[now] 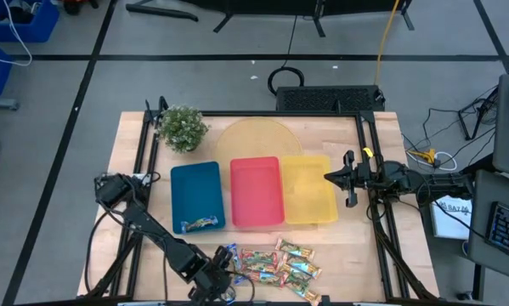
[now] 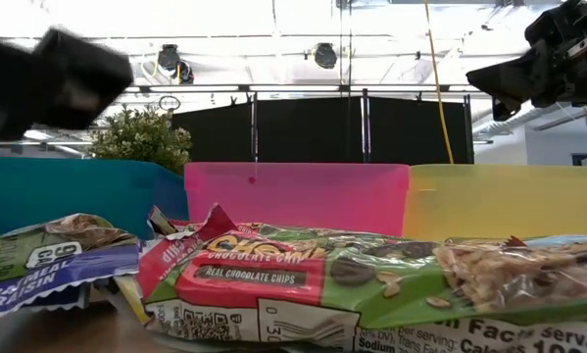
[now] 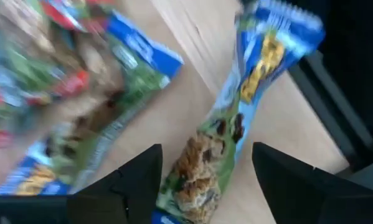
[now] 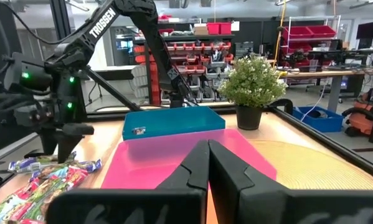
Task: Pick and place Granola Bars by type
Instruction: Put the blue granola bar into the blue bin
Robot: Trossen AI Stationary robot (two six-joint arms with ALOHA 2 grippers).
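We see the granola bars [image 1: 271, 263] heaped at the table's near edge, in front of the red tray [image 1: 256, 192] and yellow tray [image 1: 308, 188]. One blue-wrapped bar [image 1: 200, 224] already lies in the blue tray [image 1: 196, 195]. The left wrist view is smeared by motion, so we can hardly read its wrappers. There another blue bar [image 3: 236, 118] lies between the left gripper [image 1: 216, 280]'s wide-spread fingers, untouched as far as we can tell, at the heap's left end. The right gripper [image 1: 332, 178] hangs over the yellow tray's right edge, fingers pressed together, holding nothing.
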